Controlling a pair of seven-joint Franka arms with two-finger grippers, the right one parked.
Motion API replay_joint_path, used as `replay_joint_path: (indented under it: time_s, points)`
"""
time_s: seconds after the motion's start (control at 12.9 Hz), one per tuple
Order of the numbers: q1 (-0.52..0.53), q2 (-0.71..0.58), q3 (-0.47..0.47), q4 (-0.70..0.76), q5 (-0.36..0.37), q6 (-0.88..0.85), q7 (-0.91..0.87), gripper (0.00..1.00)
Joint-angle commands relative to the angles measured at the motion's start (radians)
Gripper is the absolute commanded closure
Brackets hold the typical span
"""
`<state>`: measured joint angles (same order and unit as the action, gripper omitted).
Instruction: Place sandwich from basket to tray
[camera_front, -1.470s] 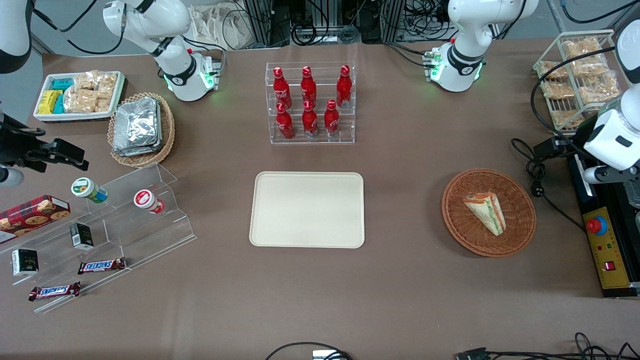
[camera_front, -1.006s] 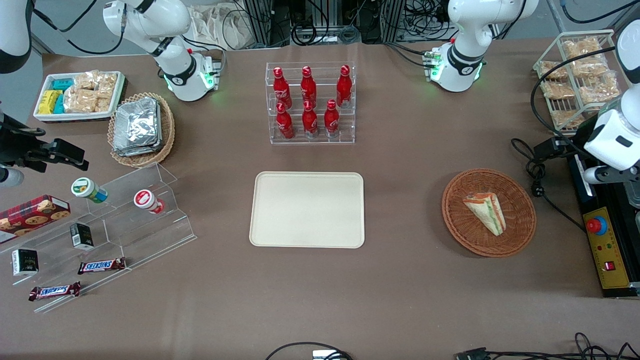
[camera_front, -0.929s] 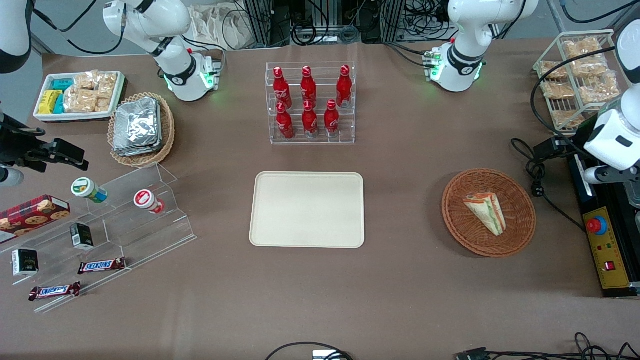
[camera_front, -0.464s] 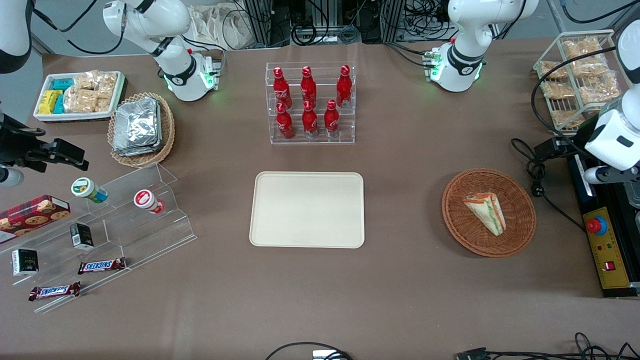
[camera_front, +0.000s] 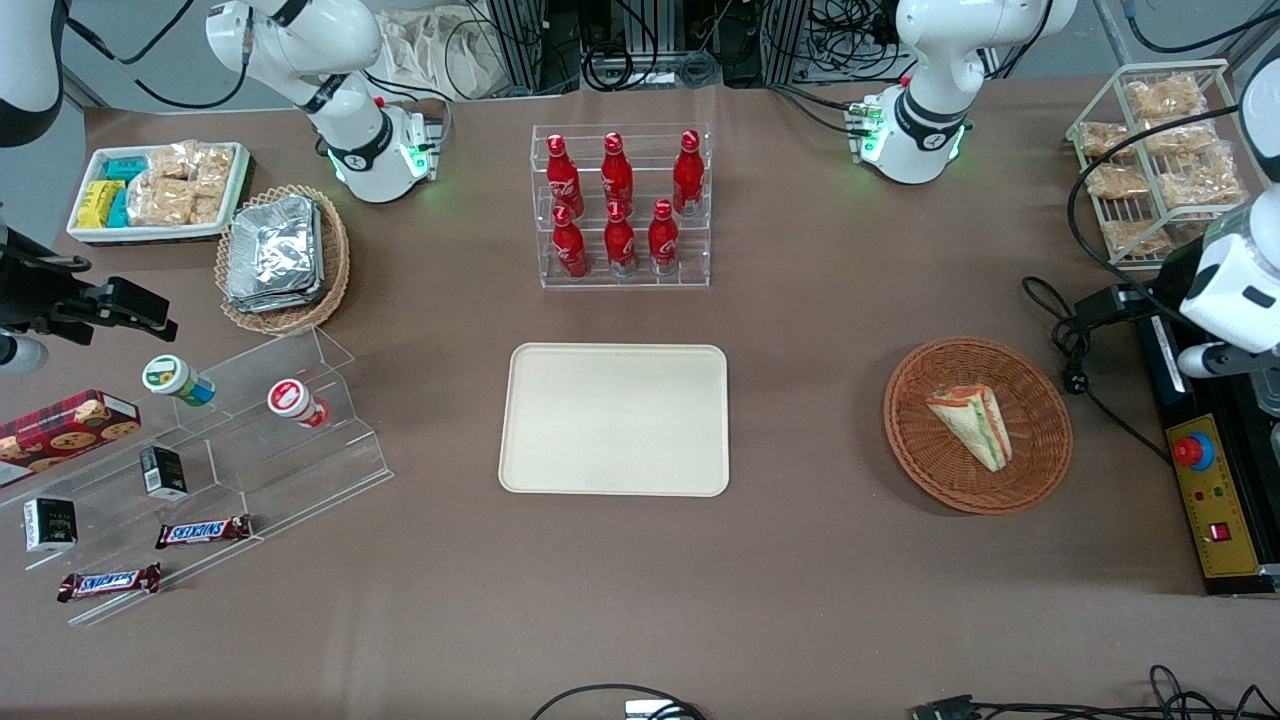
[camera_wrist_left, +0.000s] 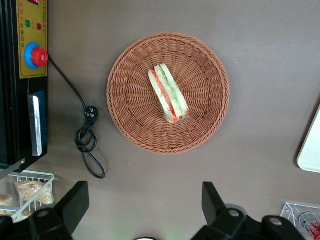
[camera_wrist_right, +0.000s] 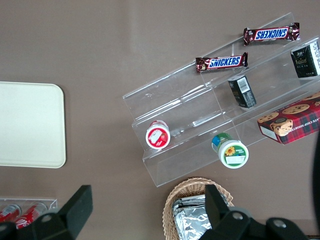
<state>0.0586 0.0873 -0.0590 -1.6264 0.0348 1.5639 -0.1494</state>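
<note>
sandwich (camera_wrist_left: 168, 93) well below open gripper (camera_wrist_left: 142, 205)

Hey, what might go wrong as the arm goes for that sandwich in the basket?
The gripper is open, high above the table beside the basket. The sandwich lies in the middle of the basket's floor; the fingers may slip or squash it. The light basket might shift. The black cable lies close by.

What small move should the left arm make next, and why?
Probably lower the open gripper toward the triangular white-bread sandwich. It lies untouched in the round reddish-brown wicker basket, the gripper hangs high above the table beside the basket, and the flat cream-beige tray holds nothing.
</note>
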Motion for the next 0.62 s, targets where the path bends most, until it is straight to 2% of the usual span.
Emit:
replay_joint_path:
  time_s: [0.0,0.31,0.54]
  points:
    - [0.001,0.051,-0.001,-0.001,-0.028,0.018,-0.083,0.01]
    - [-0.003,0.166,-0.002,0.008,-0.029,0.063,-0.252,0.01]
    - [0.003,0.258,-0.002,0.007,-0.032,0.129,-0.271,0.02]
